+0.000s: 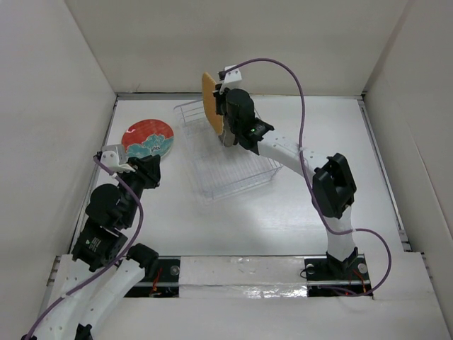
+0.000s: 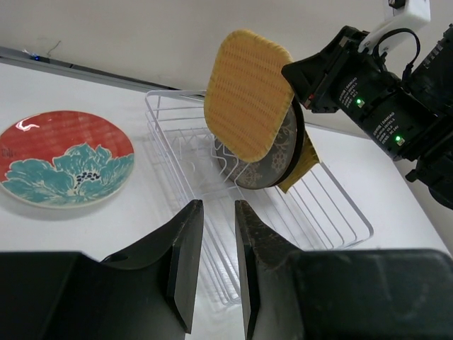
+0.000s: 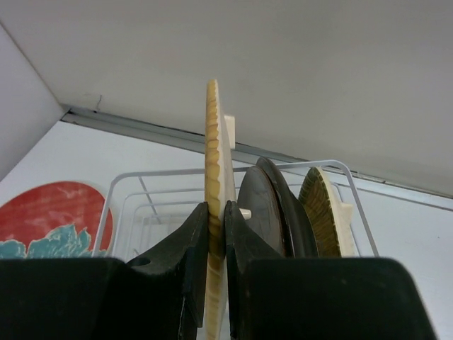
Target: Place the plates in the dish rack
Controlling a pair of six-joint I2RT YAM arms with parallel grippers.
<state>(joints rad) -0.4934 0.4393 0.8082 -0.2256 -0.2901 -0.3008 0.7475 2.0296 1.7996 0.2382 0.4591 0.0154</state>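
Note:
My right gripper (image 3: 216, 207) is shut on the edge of the orange-yellow plate (image 3: 214, 142) and holds it upright above the far end of the clear dish rack (image 1: 233, 166). The held plate also shows in the top view (image 1: 209, 100) and the left wrist view (image 2: 248, 92). Two dark plates (image 3: 272, 205), one with a silver swirl design (image 2: 263, 159), and the yellow ribbed plate (image 3: 324, 211) stand in the rack. The red plate with the teal-white pattern (image 1: 148, 139) lies flat on the table left of the rack. My left gripper (image 1: 146, 173) is near it, its jaws slightly apart and empty (image 2: 216, 212).
White walls enclose the table on the left, back and right. The rack's near half (image 2: 318, 209) holds no plates. The right arm (image 1: 333, 188) reaches across the table's right side to the rack.

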